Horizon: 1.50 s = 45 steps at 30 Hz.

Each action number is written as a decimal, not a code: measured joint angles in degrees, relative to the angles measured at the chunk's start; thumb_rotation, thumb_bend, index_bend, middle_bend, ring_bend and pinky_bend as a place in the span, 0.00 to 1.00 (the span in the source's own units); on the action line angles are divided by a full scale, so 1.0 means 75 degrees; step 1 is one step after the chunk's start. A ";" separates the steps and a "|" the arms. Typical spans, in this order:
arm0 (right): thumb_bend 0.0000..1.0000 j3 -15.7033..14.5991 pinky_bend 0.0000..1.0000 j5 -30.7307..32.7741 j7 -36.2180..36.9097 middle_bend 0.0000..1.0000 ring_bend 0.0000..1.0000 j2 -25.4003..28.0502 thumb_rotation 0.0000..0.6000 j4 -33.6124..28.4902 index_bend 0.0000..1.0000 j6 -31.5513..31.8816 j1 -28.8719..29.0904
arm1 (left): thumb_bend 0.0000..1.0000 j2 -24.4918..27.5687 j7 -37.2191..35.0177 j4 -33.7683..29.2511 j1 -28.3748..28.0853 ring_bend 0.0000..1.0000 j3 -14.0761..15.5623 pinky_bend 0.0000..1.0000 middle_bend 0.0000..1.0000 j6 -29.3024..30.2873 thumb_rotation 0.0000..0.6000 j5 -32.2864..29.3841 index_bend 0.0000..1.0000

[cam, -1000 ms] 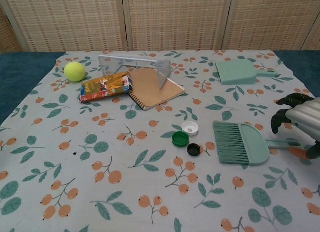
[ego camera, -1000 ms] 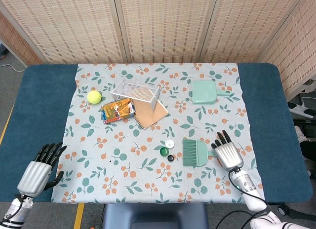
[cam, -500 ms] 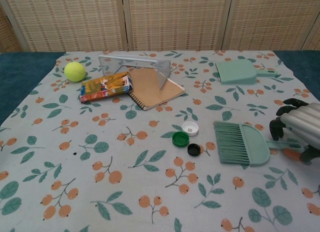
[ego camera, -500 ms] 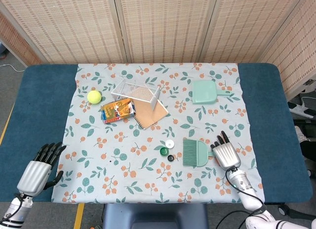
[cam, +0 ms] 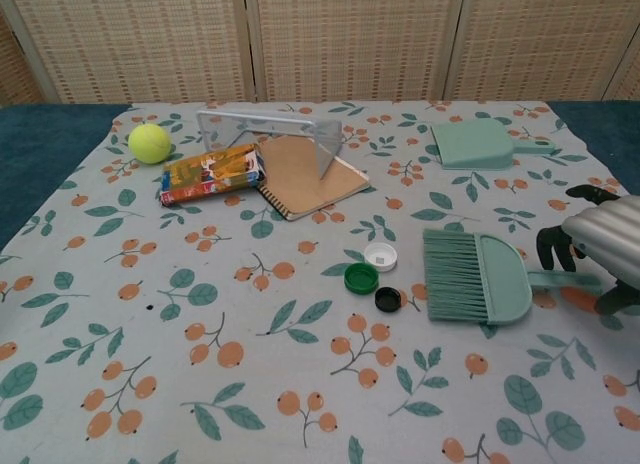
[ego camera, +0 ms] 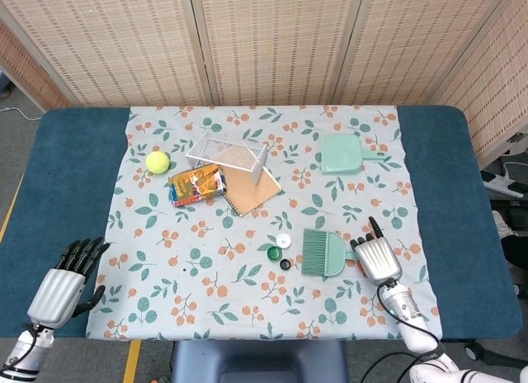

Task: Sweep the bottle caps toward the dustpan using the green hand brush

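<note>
The green hand brush [ego camera: 323, 252] [cam: 475, 276] lies right of centre, bristles pointing left toward three bottle caps: a white cap [ego camera: 284, 240] [cam: 381, 256], a green cap [ego camera: 273, 252] [cam: 361, 278] and a black cap [ego camera: 285, 264] [cam: 388, 300]. My right hand [ego camera: 378, 257] [cam: 600, 249] grips the brush's handle, fingers curled over it. The mint dustpan [ego camera: 340, 153] [cam: 472, 144] sits at the far right of the cloth, well beyond the caps. My left hand [ego camera: 62, 288] hovers above the near left table edge, fingers apart, holding nothing.
A wire basket [ego camera: 228, 154], a brown notebook [ego camera: 250, 186], a colourful snack packet [ego camera: 197, 184] and a tennis ball [ego camera: 157, 161] are grouped at the far left of the cloth. The floral cloth [ego camera: 214, 292] covers a blue table.
The right hand closed on the brush handle, and the brush shifted a little left and away, its bristles now closer to the caps. The left hand stayed put.
</note>
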 measured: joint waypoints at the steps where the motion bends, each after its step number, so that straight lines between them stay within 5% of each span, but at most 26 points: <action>1: 0.41 -0.0013 0.00 -0.0063 0.0053 0.73 0.49 0.0030 1.00 -0.0021 0.91 0.0066 -0.0012 | 0.39 0.0001 -0.0001 0.0000 0.0000 0.00 0.0000 0.08 0.00 0.0001 1.00 0.0000 0.00; 8: 0.44 -0.0075 0.00 -0.0569 0.0493 0.79 0.57 0.0402 1.00 -0.0297 0.96 0.0513 -0.0049 | 0.40 -0.0002 0.0005 -0.0015 0.0006 0.00 0.0009 0.08 0.00 0.0003 1.00 0.0020 0.00; 16: 0.44 -0.0268 0.00 -0.1833 0.0577 0.79 0.57 0.1758 1.00 -0.1968 0.96 0.0947 0.0129 | 0.40 -0.0057 0.0108 -0.0063 -0.0006 0.00 0.0022 0.08 0.00 -0.0031 1.00 0.0053 0.00; 22: 0.44 -0.0189 0.00 -0.1918 -0.1148 0.79 0.57 0.2104 1.00 -0.3131 0.96 0.0239 0.0544 | 0.40 -0.0062 0.0119 -0.0072 -0.0016 0.00 0.0042 0.08 0.00 -0.0033 1.00 0.0108 0.00; 28: 0.44 0.0098 0.00 -0.1433 -0.3880 0.79 0.57 0.1990 1.00 -0.3838 0.96 -0.0683 0.1073 | 0.40 -0.0032 0.0076 -0.0048 0.0003 0.00 0.0023 0.08 0.00 -0.0003 1.00 0.0069 0.00; 35: 0.44 0.0432 0.00 0.0168 -0.6971 0.79 0.57 0.1322 1.00 -0.4114 0.96 -0.1560 0.1865 | 0.39 -0.0015 0.0066 -0.0039 0.0019 0.00 0.0021 0.08 0.00 0.0013 1.00 0.0062 0.00; 45: 0.44 0.0550 0.00 0.2618 -0.9369 0.79 0.57 0.0265 1.00 -0.3833 0.96 -0.1655 0.3145 | 0.39 -0.0055 0.0112 -0.0005 -0.0008 0.00 -0.0008 0.08 0.00 -0.0064 1.00 -0.0005 0.00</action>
